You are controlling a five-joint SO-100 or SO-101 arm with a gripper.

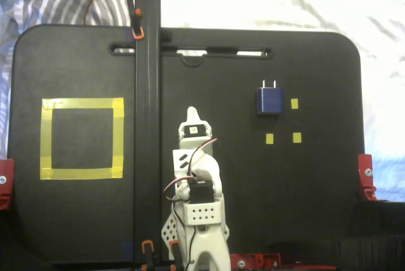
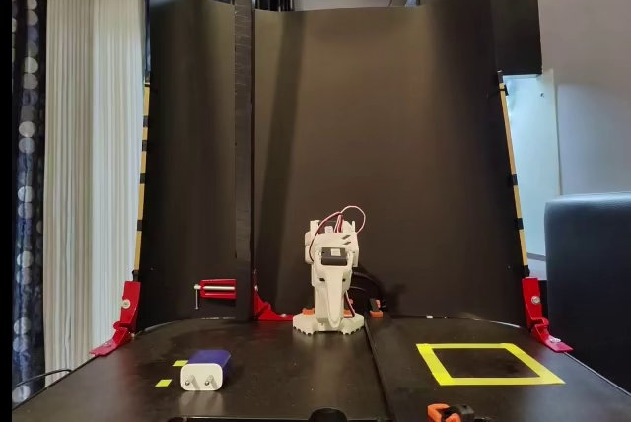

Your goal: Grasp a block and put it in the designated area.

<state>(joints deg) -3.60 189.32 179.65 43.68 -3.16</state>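
Overhead fixed view, left to right: designated area, empty, at centre left; folded white arm with gripper at lower centre, jaw opening indiscernible; block at upper right, prongs up-frame, beside small yellow markers, well apart from the gripper

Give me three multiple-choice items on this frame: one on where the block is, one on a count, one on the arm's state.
1. Where is the block?
A. inside the yellow tape square
B. beside the small yellow markers
C. in the pincer

2. How many small markers show in the top-down fixed view?
A. one
B. three
C. six

3. What is the arm doing?
A. folded at its base, apart from the block
B. lifting the block
C. reaching into the square

Answers: 1 B, the block lies by the markers, far from the square. 2 B, three squares are visible there. 3 A, the arm sits folded with nothing held.
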